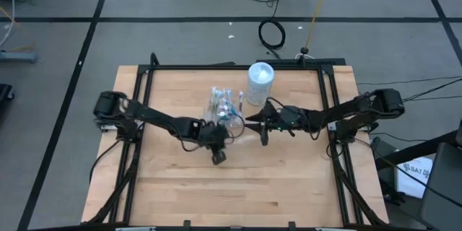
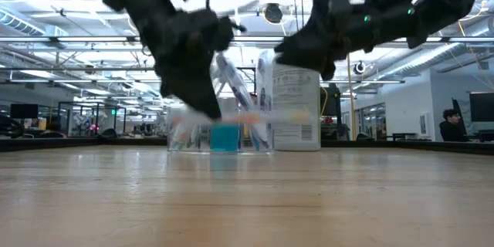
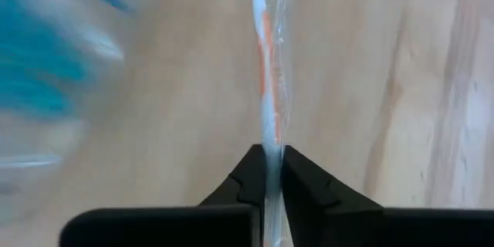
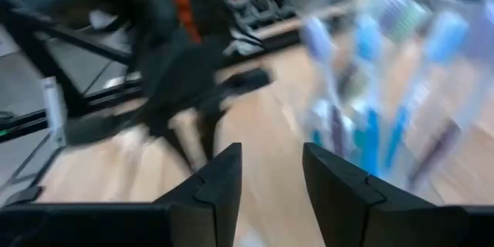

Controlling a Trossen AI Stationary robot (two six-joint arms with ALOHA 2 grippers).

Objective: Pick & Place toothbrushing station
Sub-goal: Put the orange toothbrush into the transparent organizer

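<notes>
Left gripper [image 3: 274, 171] pinches an orange-and-white toothbrush [image 3: 268, 69] above the table [image 1: 238, 188]; right gripper [image 4: 270, 171], parted and empty, faces the cup [image 1: 222, 106].

A clear plastic cup [image 1: 222, 105] stands upright on the wooden surface [image 1: 238, 180], just beyond the left claw [image 1: 216, 144] and beside the right claw [image 1: 253, 124], between the two. It is packed with slim toothbrushes [image 4: 370, 108], blue and white ones showing, their heads fanning upward and leaning outward; something small and blue [image 2: 225, 137] sits low in the cup. One orange-and-white toothbrush [image 3: 268, 77], in a clear wrapper, is pinched between the left claw's fingers [image 3: 247, 181], its length running straight out ahead of them above the surface, just beside the cup.
</notes>
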